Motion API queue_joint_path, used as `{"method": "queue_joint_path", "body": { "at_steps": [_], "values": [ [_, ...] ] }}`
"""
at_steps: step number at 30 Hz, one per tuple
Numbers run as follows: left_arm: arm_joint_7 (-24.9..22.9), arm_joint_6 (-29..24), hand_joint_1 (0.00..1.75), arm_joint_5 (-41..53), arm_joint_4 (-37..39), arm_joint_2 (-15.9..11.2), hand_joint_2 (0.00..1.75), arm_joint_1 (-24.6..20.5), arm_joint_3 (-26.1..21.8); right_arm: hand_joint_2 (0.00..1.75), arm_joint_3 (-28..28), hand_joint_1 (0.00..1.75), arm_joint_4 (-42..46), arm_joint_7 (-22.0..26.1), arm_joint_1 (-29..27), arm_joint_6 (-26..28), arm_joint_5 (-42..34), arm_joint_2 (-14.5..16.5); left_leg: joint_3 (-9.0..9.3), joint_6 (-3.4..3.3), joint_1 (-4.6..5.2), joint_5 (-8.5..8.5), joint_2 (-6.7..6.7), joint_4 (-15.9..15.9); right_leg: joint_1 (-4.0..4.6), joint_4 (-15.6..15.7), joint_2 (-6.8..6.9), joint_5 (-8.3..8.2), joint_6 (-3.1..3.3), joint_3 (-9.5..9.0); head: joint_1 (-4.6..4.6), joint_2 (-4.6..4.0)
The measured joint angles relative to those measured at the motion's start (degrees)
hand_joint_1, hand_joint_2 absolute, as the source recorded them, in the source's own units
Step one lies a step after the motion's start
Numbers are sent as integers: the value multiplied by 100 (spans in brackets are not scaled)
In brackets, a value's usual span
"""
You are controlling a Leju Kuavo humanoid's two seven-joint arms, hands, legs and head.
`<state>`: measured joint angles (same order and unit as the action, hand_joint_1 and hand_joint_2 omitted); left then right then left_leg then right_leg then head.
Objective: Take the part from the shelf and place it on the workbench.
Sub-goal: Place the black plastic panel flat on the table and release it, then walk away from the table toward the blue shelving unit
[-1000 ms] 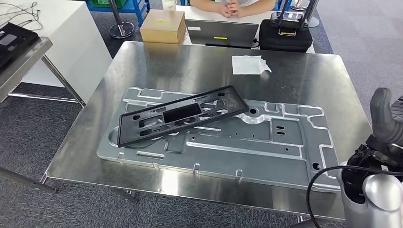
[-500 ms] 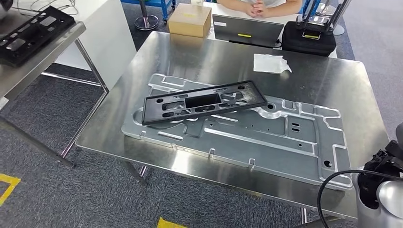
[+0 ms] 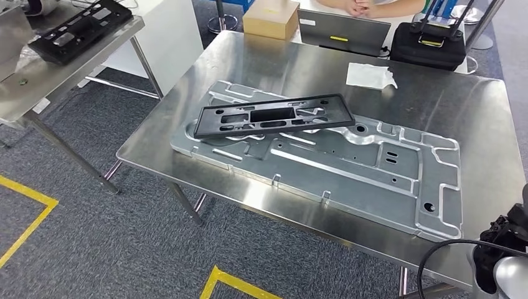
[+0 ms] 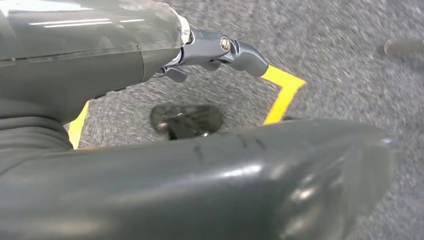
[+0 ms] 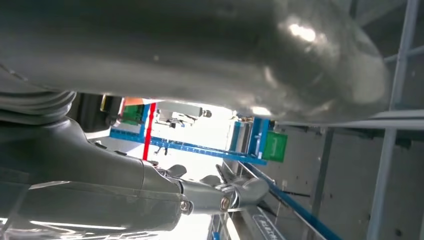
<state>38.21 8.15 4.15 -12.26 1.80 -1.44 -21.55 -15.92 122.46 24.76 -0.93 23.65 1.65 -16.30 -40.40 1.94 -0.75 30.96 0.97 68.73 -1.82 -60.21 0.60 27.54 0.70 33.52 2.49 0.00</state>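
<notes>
A long black plastic frame part [image 3: 274, 116] lies flat on a stamped metal panel [image 3: 373, 180] on the steel workbench [image 3: 261, 62]. A second black part of the same kind [image 3: 81, 28] rests on the steel shelf [image 3: 37, 87] at the far left. My left hand [image 4: 100, 75] hangs over the grey carpet, its fingers [image 4: 220, 50] stretched out apart from the thumb, holding nothing. My right hand [image 5: 150, 185] is also empty, with the fingers apart from the thumb. My right forearm [image 3: 504, 265] sits at the workbench's near right corner.
At the workbench's far edge stand a cardboard box [image 3: 271, 17], a laptop [image 3: 344, 31] and a black case [image 3: 428, 45]; a white cloth [image 3: 370, 75] lies nearby. A person's clasped hands [image 3: 361, 7] rest behind the laptop. Yellow tape [image 3: 31, 215] marks the carpet.
The camera has swung left, so the workbench has shifted right in the picture and the shelf with its black part has come in at the left. My right hand has lowered.
</notes>
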Motion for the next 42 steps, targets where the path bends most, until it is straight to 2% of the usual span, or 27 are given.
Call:
{"method": "queue_joint_path", "body": {
  "at_steps": [1,2,4,5,7,9,11,12,14,16,17,19,20,21,23,24,26,27,29,31,32,34,35,37,39,41,42],
  "values": [
    [4,7,0,2,0,7,0,-9,0,0,-33,0,47,-1,-102,-1,60,40,-47,2,-2,205,-34,351,26,-2,63,-54,16,70,0,0],
    [9,16,0,4,0,14,0,-13,0,0,-63,0,90,-2,-195,-5,117,92,-35,-8,1,280,-50,596,54,-5,122,-110,28,145,0,0],
    [15,38,0,8,0,22,0,-8,-1,0,-114,0,176,-11,-359,-34,231,185,248,-79,24,97,-69,563,116,-8,223,-231,45,304,0,0],
    [16,48,0,11,0,24,0,-9,-1,0,-143,0,226,-26,-435,-60,289,220,545,-148,54,-25,-108,260,145,-9,266,-296,51,378,0,0],
    [23,65,0,31,-2,24,0,-30,-2,0,-215,0,328,-62,-576,-112,383,282,1245,-290,140,7,-280,-640,179,-1,359,-409,35,461,0,0],
    [32,72,0,50,-4,28,0,-50,-4,0,-299,0,402,-105,-673,-175,430,342,1601,-364,217,122,-384,-1217,153,44,469,-526,-18,460,-3,0],
    [37,74,0,68,-4,39,0,-42,-7,0,-371,0,442,-140,-750,-258,447,382,1557,-408,241,-30,-325,-1356,108,117,520,-630,-87,455,-3,0],
    [37,77,0,81,-3,44,0,-39,-9,0,-401,0,454,-150,-796,-297,452,398,1505,-442,236,-139,-289,-1412,98,104,444,-561,-120,477,-3,0],
    [33,83,0,106,-2,52,0,-31,-12,0,-470,0,473,-158,-889,-365,459,423,1342,-488,207,-375,-221,-1496,91,-213,166,-55,-170,564,-3,0],
    [27,84,0,122,-2,60,0,-26,-12,0,-531,0,479,-164,-937,-408,465,450,1129,-512,207,-558,-146,-1490,94,-870,0,517,-199,653,-3,0],
    [23,84,0,131,-2,66,0,-26,-12,0,-549,0,479,-170,-944,-422,469,464,1009,-509,209,-642,-106,-1469,96,-1164,-19,598,-210,657,-3,0],
    [9,84,0,150,-2,75,0,-24,-12,0,-582,0,478,-185,-947,-459,493,492,733,-487,203,-802,-16,-1388,97,-1331,-40,371,-221,461,-3,0],
    [2,85,0,160,-2,78,0,-21,-12,0,-599,0,479,-194,-951,-483,520,504,590,-468,196,-872,31,-1329,92,-1127,-73,213,-221,215,-3,0],
    [-2,87,0,168,-2,80,0,-19,-12,0,-614,0,486,-200,-962,-505,552,515,460,-445,193,-930,80,-1259,86,-750,-158,176,-215,-122,-3,0],
    [-3,91,0,176,-2,83,0,-21,-12,0,-643,0,518,-208,-1016,-551,626,541,284,-394,201,-1032,179,-1131,87,47,-323,377,-173,-698,1,0],
    [-3,92,0,172,-2,83,0,-20,-14,0,-654,0,539,-208,-1055,-575,657,557,240,-370,206,-1083,227,-1098,96,268,-360,489,-141,-838,4,0],
    [-6,92,0,139,-2,75,0,3,-36,0,-666,0,570,-206,-1147,-631,711,600,189,-311,203,-1175,301,-1091,100,331,-258,464,-57,-819,7,0],
    [-12,91,0,119,-2,70,0,21,-53,0,-667,0,581,-202,-1188,-655,729,622,146,-282,194,-1112,273,-1047,94,331,-194,409,-5,-773,7,0],
    [-22,91,0,93,-2,61,0,43,-85,0,-669,0,610,-197,-1272,-686,756,666,4,-211,149,-652,112,-674,80,341,-70,275,75,-643,7,0],
    [-26,92,0,90,-2,64,0,39,-107,0,-671,0,637,-193,-1335,-695,765,698,-165,-124,81,-73,-10,75,83,333,34,141,85,-477,8,0],
    [-26,92,0,90,-2,64,0,34,-118,0,-671,0,643,-192,-1354,-695,765,712,-202,-83,43,45,-31,424,82,325,88,74,71,-390,8,0],
    [-27,92,0,90,-2,63,0,32,-132,0,-672,0,648,-192,-1384,-695,766,740,-47,-18,-27,-107,-60,674,75,308,197,-55,28,-212,9,0],
    [-28,92,0,90,-2,63,0,30,-137,0,-673,0,654,-192,-1397,-695,766,753,193,5,-56,-261,-90,477,68,298,250,-115,-1,-129,9,0],
    [-28,92,0,89,-3,63,0,10,-142,0,-678,0,683,-190,-1416,-693,767,770,932,19,-79,-308,-234,-406,61,270,348,-211,-71,-10,9,0],
    [-26,85,0,72,-3,64,0,-22,-149,0,-696,0,714,-182,-1427,-702,770,780,1429,-43,-44,-127,-332,-1155,60,250,448,-307,-163,45,9,0],
    [-32,62,0,15,-2,59,0,-11,-180,0,-711,0,720,-176,-1433,-726,777,792,1440,-159,9,-115,-278,-1337,33,264,544,-407,-266,68,8,0],
    [-47,43,0,-31,-2,56,0,8,-209,0,-713,0,715,-177,-1432,-744,780,799,1392,-219,22,-174,-247,-1345,8,245,517,-382,-307,87,8,0]
  ]
}}
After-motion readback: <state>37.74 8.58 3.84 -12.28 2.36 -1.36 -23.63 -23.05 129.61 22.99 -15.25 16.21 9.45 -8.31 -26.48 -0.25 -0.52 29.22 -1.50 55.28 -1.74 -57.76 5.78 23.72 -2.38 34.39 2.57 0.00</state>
